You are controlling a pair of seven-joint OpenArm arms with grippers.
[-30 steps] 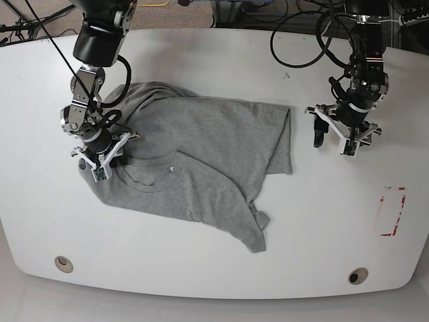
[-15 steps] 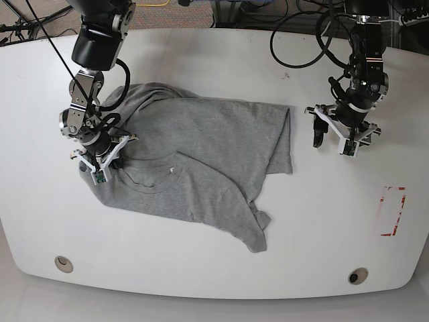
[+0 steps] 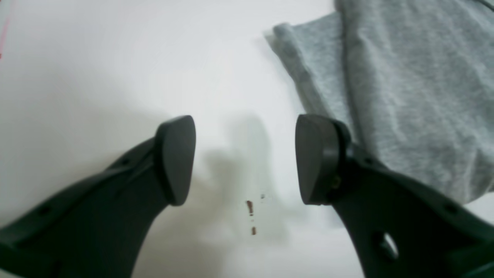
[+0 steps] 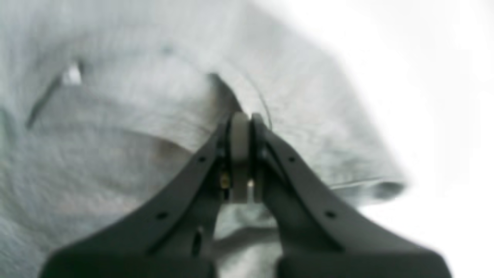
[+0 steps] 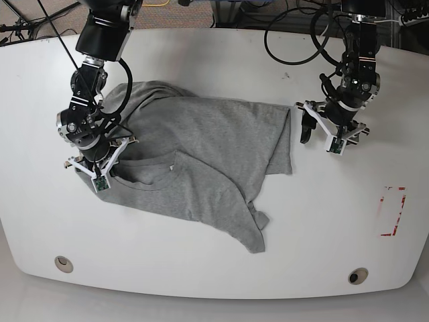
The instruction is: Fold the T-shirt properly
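Observation:
The heather-grey T-shirt [image 5: 201, 151] lies crumpled across the middle of the white table [image 5: 221, 261], collar toward the left with a small white tag [image 5: 175, 168]. My right gripper [image 5: 98, 180] is shut on the shirt's left edge near the collar. The right wrist view shows that gripper [image 4: 240, 131] pinching a ridge of the T-shirt [image 4: 115, 162], with the tag [image 4: 71, 75] at upper left. My left gripper [image 5: 318, 139] stands open just right of the shirt's right edge. In the left wrist view the gripper [image 3: 245, 158] holds nothing, over bare table beside the T-shirt [image 3: 405, 96].
A red tape rectangle [image 5: 392, 211] marks the table at the right. Two round holes [image 5: 64, 263] [image 5: 357, 276] sit near the front edge. Black cables [image 5: 295, 40] lie at the back. Small brown specks [image 3: 250, 206] dot the table under the left gripper.
My right gripper has pulled the shirt's left edge slightly toward the front. The left arm has moved left, closer to the shirt's right edge.

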